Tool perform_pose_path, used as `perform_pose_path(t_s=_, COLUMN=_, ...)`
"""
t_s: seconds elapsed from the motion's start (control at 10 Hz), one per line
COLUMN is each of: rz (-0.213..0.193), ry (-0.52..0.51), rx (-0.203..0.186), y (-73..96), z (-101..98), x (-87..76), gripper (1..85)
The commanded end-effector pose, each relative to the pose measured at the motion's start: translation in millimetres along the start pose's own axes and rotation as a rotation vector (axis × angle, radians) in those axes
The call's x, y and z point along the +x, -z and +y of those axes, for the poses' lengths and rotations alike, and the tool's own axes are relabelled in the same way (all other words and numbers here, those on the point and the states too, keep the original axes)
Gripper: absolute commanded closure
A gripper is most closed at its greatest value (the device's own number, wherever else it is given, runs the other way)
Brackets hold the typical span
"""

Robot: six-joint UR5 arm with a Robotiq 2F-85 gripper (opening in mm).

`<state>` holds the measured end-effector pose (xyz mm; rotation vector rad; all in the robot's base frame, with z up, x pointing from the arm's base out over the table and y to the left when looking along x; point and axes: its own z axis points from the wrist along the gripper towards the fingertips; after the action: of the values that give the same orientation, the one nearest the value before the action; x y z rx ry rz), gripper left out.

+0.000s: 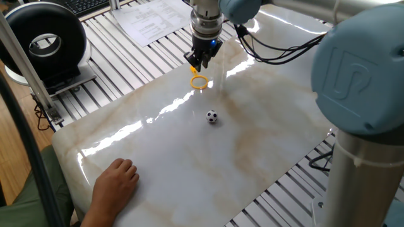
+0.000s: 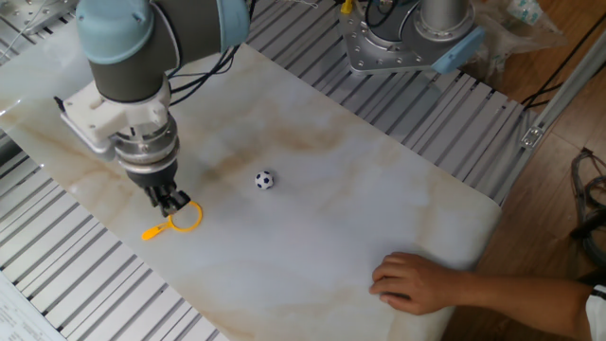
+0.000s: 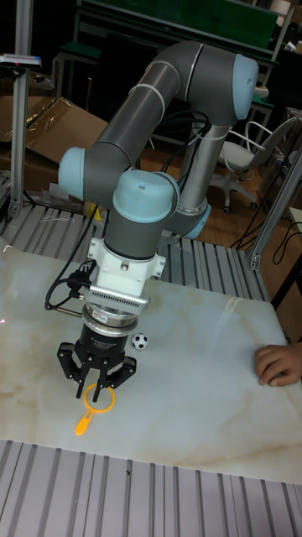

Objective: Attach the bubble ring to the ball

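Observation:
The bubble ring (image 1: 199, 81) is a thin yellow-orange hoop lying flat on the marble tabletop, with its stub handle (image 2: 151, 232) pointing toward the slatted edge. The ring also shows in the other fixed view (image 2: 186, 217) and the tall view (image 3: 98, 402). My gripper (image 2: 170, 201) (image 1: 197, 62) (image 3: 94, 388) hangs fingers-down just above the hoop's handle side, slightly open and holding nothing. The ball (image 1: 211, 116) (image 2: 264, 180) (image 3: 140, 341), tiny, white with black patches, rests apart from the ring toward the table's middle.
A person's hand (image 1: 117, 180) (image 2: 417, 281) rests flat on the tabletop near one edge. Papers (image 1: 151, 22) and a black round device (image 1: 44, 41) lie beyond the marble slab on the slatted aluminium frame (image 2: 57, 275).

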<state>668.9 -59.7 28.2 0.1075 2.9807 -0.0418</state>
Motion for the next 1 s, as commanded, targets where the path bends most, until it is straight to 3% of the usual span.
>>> perform_pose_path(t_s=0.0, rz=-0.007, ry=-0.059, rx=-0.005, y=-4.7, z=-3.9, x=-7.9, gripper=55.3)
perform_pose_path(t_s=0.2, rz=0.004, ry=-0.125, rx=-0.033, y=-7.7, z=2.7, x=-7.0, gripper=54.3)
perform_pose_path(t_s=0.3, rz=-0.003, ry=-0.135, rx=-0.023, y=-13.0, z=-0.8, x=-10.8, gripper=54.3)
perform_pose_path(t_s=0.5, rz=0.001, ry=-0.186, rx=-0.068, y=-21.8, z=12.4, x=-13.2, gripper=54.3)
perform_pose_path(t_s=0.9, rz=0.007, ry=-0.191, rx=-0.075, y=-30.8, z=18.3, x=-13.5, gripper=54.0)
